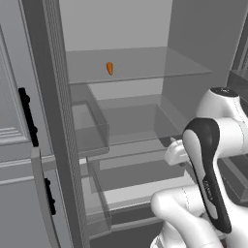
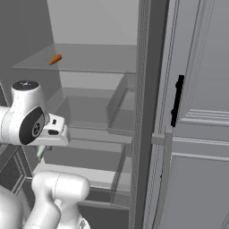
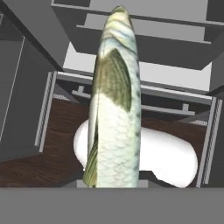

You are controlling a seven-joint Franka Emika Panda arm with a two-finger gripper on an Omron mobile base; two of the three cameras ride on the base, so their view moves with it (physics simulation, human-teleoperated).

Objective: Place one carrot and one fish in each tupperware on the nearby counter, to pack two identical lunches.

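Note:
A silver-green scaly fish (image 3: 114,113) stands lengthwise up the middle of the hand view, and my gripper (image 3: 114,181) is shut on its lower end. In the right base view the hand (image 2: 54,127) hangs low in front of the open fridge, with the pale tip of the fish (image 2: 40,152) showing under it. The left base view has the hand (image 1: 175,153) partly behind my own arm. One orange carrot (image 1: 110,68) (image 2: 55,59) lies on the upper glass shelf, well above and behind the hand. The tupperware and the counter are out of view.
The fridge interior holds glass shelves (image 1: 140,65) and clear drawers (image 1: 97,128). Its side wall (image 1: 53,121) and a grey panelled door with a black handle (image 2: 176,100) flank the opening. Dark brown floor (image 3: 57,131) lies below the hand.

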